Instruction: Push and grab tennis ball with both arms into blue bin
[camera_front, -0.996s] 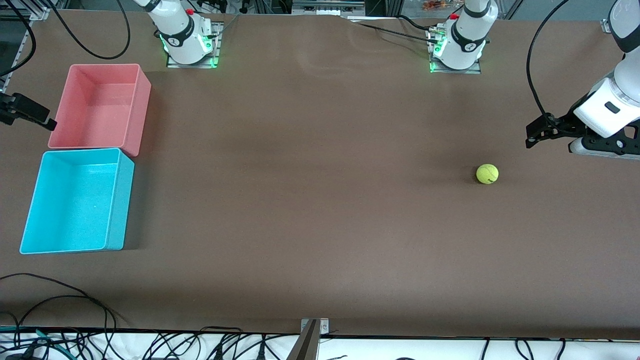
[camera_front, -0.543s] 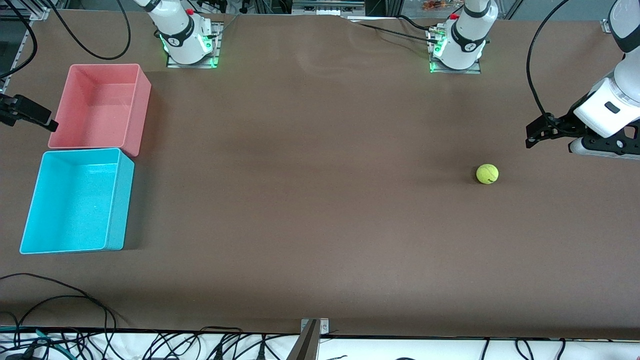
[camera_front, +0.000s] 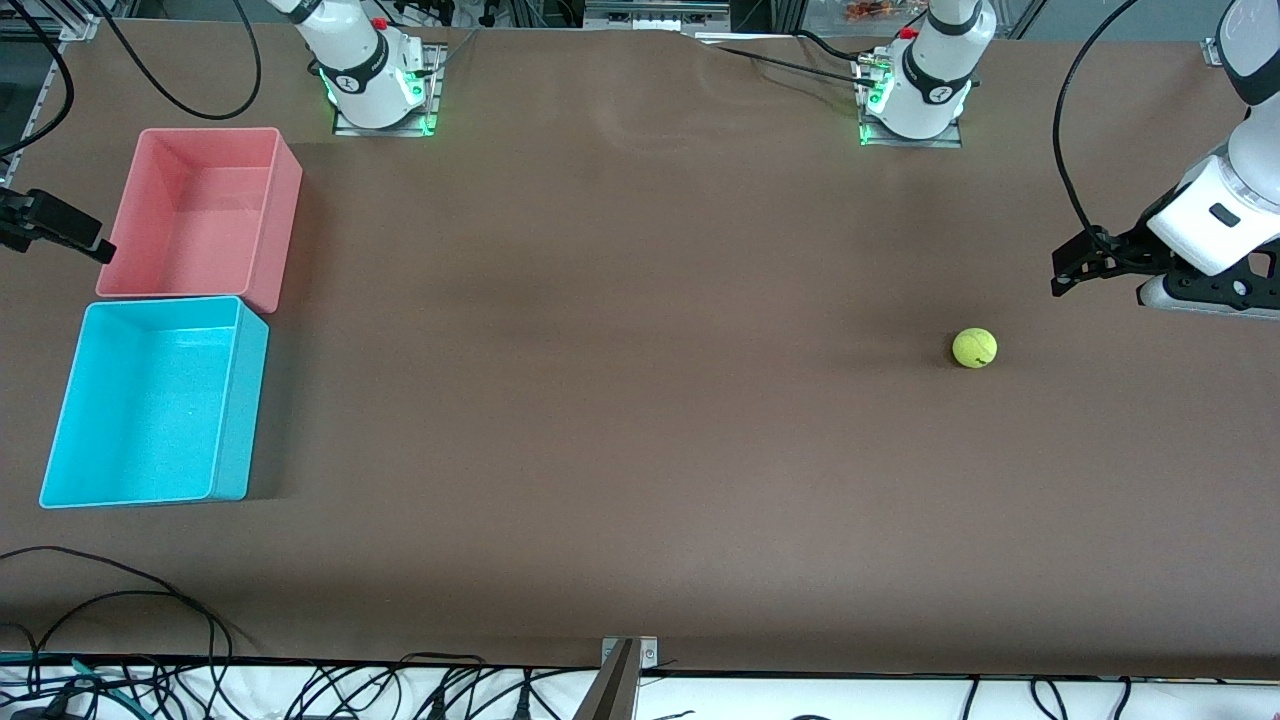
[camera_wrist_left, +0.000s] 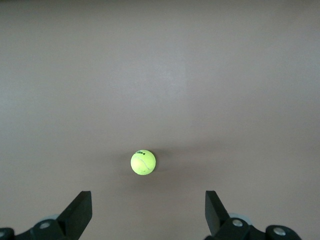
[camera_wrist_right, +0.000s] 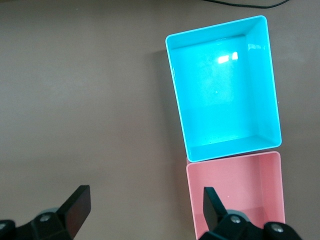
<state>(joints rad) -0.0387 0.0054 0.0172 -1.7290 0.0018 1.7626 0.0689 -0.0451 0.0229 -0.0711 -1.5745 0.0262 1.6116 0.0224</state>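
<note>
The tennis ball (camera_front: 974, 348) lies on the brown table toward the left arm's end; it also shows in the left wrist view (camera_wrist_left: 143, 163). My left gripper (camera_front: 1070, 268) hovers open and empty beside the ball, closer to the table's end, and its open fingers frame the ball in the left wrist view (camera_wrist_left: 146, 212). The blue bin (camera_front: 150, 400) stands empty at the right arm's end and shows in the right wrist view (camera_wrist_right: 222, 85). My right gripper (camera_front: 75, 235) is open and empty, beside the pink bin, and shows in its own wrist view (camera_wrist_right: 145, 207).
An empty pink bin (camera_front: 200, 210) touches the blue bin on the side farther from the front camera; it also shows in the right wrist view (camera_wrist_right: 235, 195). Loose cables (camera_front: 120, 600) lie along the table's front edge. A wide stretch of bare table separates ball and bins.
The right gripper has stayed still by the pink bin. The ball and the left gripper have not moved.
</note>
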